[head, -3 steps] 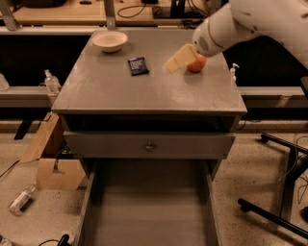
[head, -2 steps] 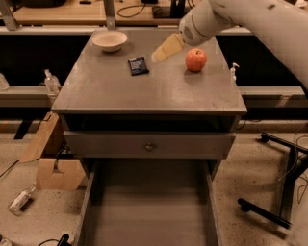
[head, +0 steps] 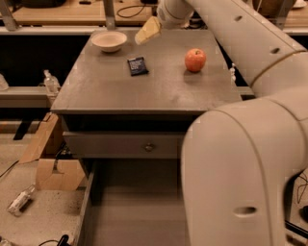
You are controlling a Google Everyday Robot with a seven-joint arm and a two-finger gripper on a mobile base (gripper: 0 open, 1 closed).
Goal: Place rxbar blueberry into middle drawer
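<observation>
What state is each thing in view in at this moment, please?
rxbar blueberry: lying flat on the cabinet top, ungripped.
middle drawer: pulled open.
top drawer: shut.
apple: resting on the cabinet top.
bowl: upright.
gripper: above the cabinet top, beside the bowl.

Speckled pale floor (head: 45, 223) at 7 o'clock, with a cardboard box (head: 50, 161) and what may be a small bottle (head: 19, 201). Wooden bench (head: 62, 13) along 12 o'clock, where the gripper (head: 147, 30) hangs.
</observation>
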